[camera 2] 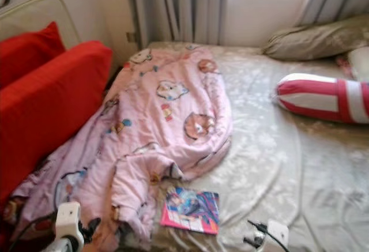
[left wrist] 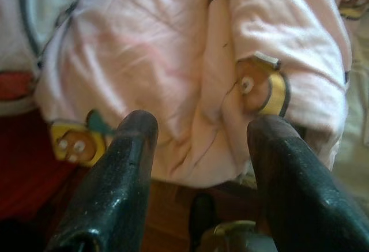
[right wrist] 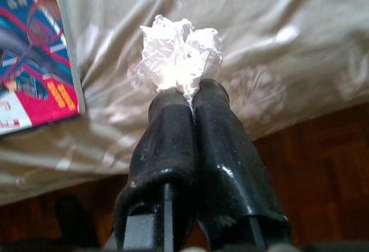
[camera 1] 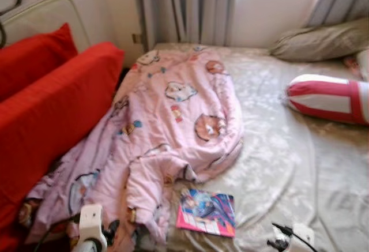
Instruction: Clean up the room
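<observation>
Nearest, at about five o'clock in the head views, the right gripper (right wrist: 192,99) has its fingers pressed together on a crumpled white paper wad (right wrist: 177,56), which sticks out past the tips above the pale bedsheet (camera 1: 288,165) near the bed's edge. At seven o'clock the left gripper (left wrist: 199,134) hangs with its fingers (left wrist: 124,165) spread wide and empty, just short of the hanging hem of the pink cartoon blanket (camera 1: 173,113), with dark wood floor (right wrist: 311,165) below. Between the two grippers, at six o'clock, a bright magazine (camera 1: 206,211) lies flat on the sheet, touching the blanket's edge. At nine o'clock a red sofa (camera 1: 52,108) stands beside the bed. At three o'clock lies a red-and-white bolster (camera 1: 328,97); at one o'clock, a grey pillow (camera 1: 323,40) before the curtains (camera 1: 184,10).
</observation>
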Motion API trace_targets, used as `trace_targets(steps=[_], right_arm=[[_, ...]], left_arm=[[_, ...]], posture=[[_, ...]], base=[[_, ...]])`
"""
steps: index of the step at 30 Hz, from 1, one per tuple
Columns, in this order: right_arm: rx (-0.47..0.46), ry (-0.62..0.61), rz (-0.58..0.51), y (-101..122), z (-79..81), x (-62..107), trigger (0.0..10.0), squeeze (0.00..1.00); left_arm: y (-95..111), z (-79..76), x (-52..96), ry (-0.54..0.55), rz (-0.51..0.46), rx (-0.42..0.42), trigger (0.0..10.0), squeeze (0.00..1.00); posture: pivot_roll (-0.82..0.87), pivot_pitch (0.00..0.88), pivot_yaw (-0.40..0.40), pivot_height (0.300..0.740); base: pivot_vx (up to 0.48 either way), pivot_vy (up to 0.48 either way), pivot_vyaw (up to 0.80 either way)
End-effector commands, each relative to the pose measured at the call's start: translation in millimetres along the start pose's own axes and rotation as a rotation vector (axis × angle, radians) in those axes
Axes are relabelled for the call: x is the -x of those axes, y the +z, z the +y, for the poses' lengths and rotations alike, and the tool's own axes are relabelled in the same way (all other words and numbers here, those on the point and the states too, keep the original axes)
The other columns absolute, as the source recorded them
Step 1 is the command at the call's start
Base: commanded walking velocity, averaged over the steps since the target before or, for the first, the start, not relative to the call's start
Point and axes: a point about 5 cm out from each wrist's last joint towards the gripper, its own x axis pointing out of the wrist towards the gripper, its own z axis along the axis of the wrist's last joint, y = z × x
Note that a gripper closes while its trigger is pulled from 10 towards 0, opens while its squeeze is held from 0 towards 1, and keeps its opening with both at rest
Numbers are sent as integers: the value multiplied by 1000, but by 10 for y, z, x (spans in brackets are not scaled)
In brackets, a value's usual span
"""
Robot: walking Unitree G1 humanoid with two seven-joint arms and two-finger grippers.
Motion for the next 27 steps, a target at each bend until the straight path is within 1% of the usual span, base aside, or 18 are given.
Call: trace_targets(steps=[1,3,6,7,8,9,11,12,15,18,19,20,22,23,25,27], right_arm=[[-32,-31,16,-35,-92,18,10000,0],[-46,-49,25,-58,-151,33,10000,0],[-37,-41,36,-78,-169,40,10000,0],[-8,-28,34,-58,-170,36,10000,0],[-8,-28,34,-58,-170,36,10000,0],[6,-21,29,-47,-173,36,10000,0],[4,-18,27,-46,-173,37,10000,0],[27,0,36,-69,-156,40,10000,0],[25,7,52,-125,-126,49,10000,0],[23,4,58,-137,-134,53,10000,0],[22,3,60,-141,-136,54,10000,0],[28,8,61,-144,-123,52,10000,0],[35,18,58,-144,-106,51,10000,0],[35,18,58,-144,-106,51,10000,0],[43,25,60,-150,-98,52,10000,0],[43,25,60,-152,-97,52,10000,0]], left_arm=[[-80,-32,12,-8,39,-5,10000,0],[-104,-107,4,-42,59,-24,10000,0],[-89,-152,-9,-48,54,-20,10000,0],[-82,-174,-15,-51,50,-17,10000,0],[-82,-174,-15,-51,50,-17,10000,0],[-81,-185,-17,-52,51,-15,10000,0],[-81,-187,-18,-51,51,-14,10000,0],[-98,-198,-14,-51,56,-11,10000,0],[-141,-208,-3,-51,72,-7,10000,0],[-215,-175,26,-42,99,-6,10000,0],[-242,-148,40,-34,109,-4,10000,0],[-287,-83,67,-19,125,1,10000,0],[-313,-33,86,-9,134,2,10000,0],[-313,-33,86,-9,134,2,10000,0],[-339,52,114,14,140,11,10000,0],[-342,61,117,16,142,11,10000,0]], posture=[[7,0,33,740],[-4,0,31,740],[-18,0,23,740],[-21,0,21,740],[-21,0,21,740],[-25,0,21,740],[-25,0,21,740],[-32,0,23,740],[-33,0,29,740],[-24,0,27,740],[-22,0,28,740],[-17,0,28,740],[-13,0,29,740],[-13,0,29,740],[-11,0,33,740],[-11,0,33,740]], base=[[0,0,0],[0,0,0],[0,0,0],[0,0,0],[0,0,0],[0,0,431],[0,0,431],[0,0,800],[0,0,800],[0,0,800],[0,0,800],[0,0,800],[0,0,800],[0,0,800],[0,0,800],[0,0,800]])
